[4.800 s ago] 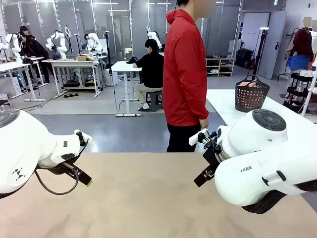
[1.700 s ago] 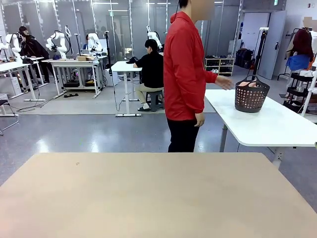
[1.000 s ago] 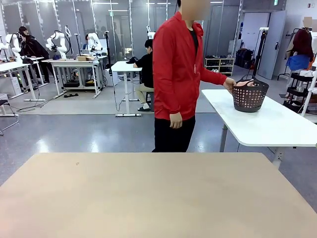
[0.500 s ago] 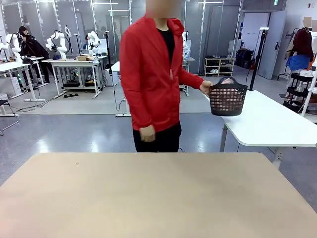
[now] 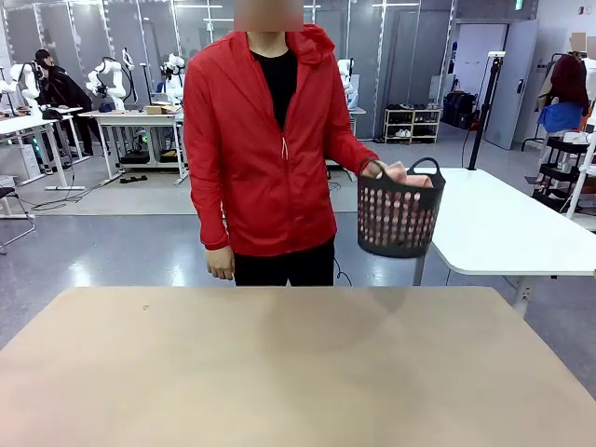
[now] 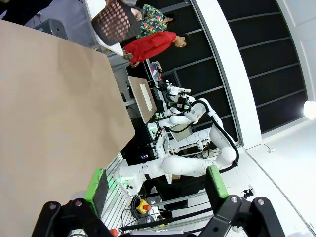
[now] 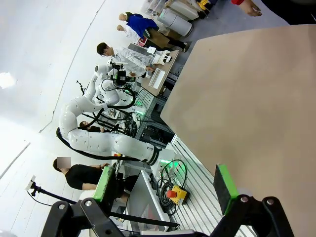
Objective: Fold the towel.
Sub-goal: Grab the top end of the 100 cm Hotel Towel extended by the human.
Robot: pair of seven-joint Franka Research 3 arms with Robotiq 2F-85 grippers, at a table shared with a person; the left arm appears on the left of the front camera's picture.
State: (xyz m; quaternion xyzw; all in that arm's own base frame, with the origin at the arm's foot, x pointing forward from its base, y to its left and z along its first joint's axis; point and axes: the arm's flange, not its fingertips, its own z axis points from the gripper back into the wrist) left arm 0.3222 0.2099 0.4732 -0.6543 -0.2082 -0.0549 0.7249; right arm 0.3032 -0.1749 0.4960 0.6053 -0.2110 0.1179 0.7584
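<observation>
A salmon-pink towel (image 5: 411, 176) peeks over the rim of a dark perforated basket (image 5: 399, 216). A person in a red jacket (image 5: 261, 149) holds the basket by its handle, just beyond the far edge of the tan table (image 5: 279, 372). The left wrist view has my left gripper (image 6: 157, 183) open and empty above the table's side, with the basket (image 6: 114, 19) far off at the top. My right gripper (image 7: 165, 182) is open and empty too, raised over the other side of the table (image 7: 247, 113).
A white side table (image 5: 503, 228) stands at the back right, behind the basket. The person's free hand (image 5: 221, 264) hangs by the far edge of the tan table. Other tables, robots and people are far behind.
The person has lifted the basket off the white side table, turned to face me and carried it leftward toward the tan table. Both arms left the front view earlier.
</observation>
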